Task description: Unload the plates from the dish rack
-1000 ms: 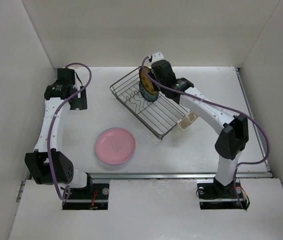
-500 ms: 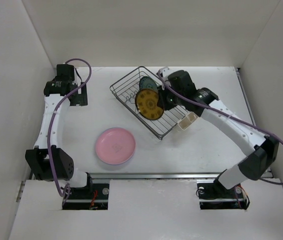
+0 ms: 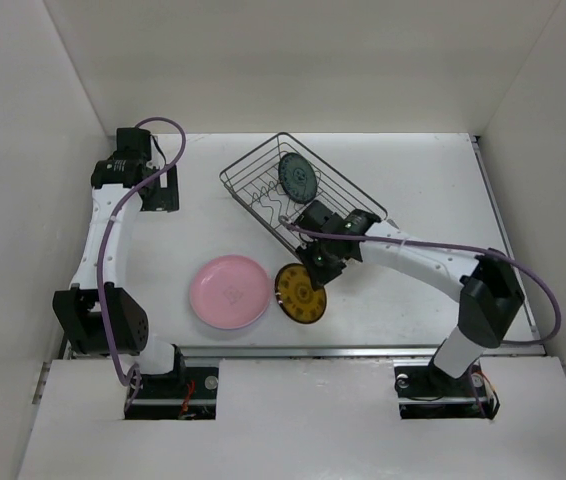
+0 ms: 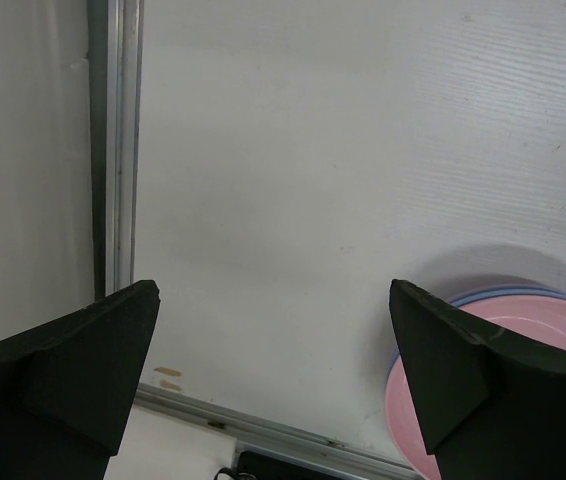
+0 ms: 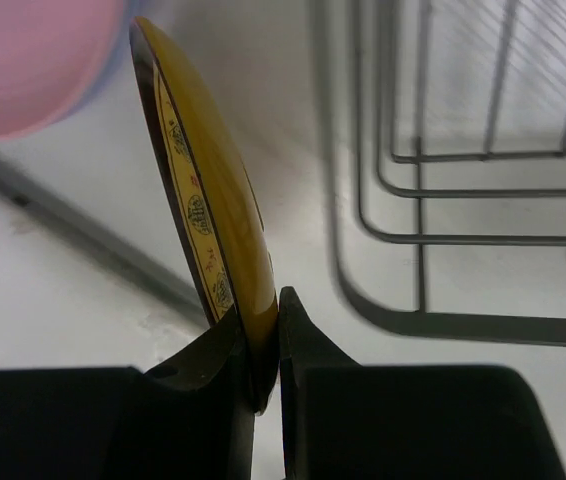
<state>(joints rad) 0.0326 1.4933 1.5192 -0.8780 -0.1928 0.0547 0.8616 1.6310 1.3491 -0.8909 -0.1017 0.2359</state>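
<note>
We find the right jaws nearly closed, pinching the rim of the yellow-backed plate [image 3: 300, 293]. The plate hangs outside the dish rack [image 3: 253, 157], low over the front of the tabletop [image 3: 433, 170] and just beside the pink plate [image 3: 230, 291]. As we judge it, the next move turns on how this plate stands to that stack. In the right wrist view it runs straight out from the jaws on edge, leaning a little. Its yellow-brown underside is turned toward the rack wires and its other face toward the pink plate, which lies to the robot's left of it. From above we see mostly the yellow side, so we expect the wrist must roll the plate over toward the pink one if it is to land face up. Whether its lower rim touches the tabletop we cannot tell. The pink plate rests on a blue plate [image 4: 508, 293]. One teal plate [image 3: 297, 178] stands upright toward the rack's far end, and we judge the right arm [image 3: 413, 258] the nearer to it. The left jaws hang wide open and empty at the far left of the tabletop, well apart from the rack.
</note>
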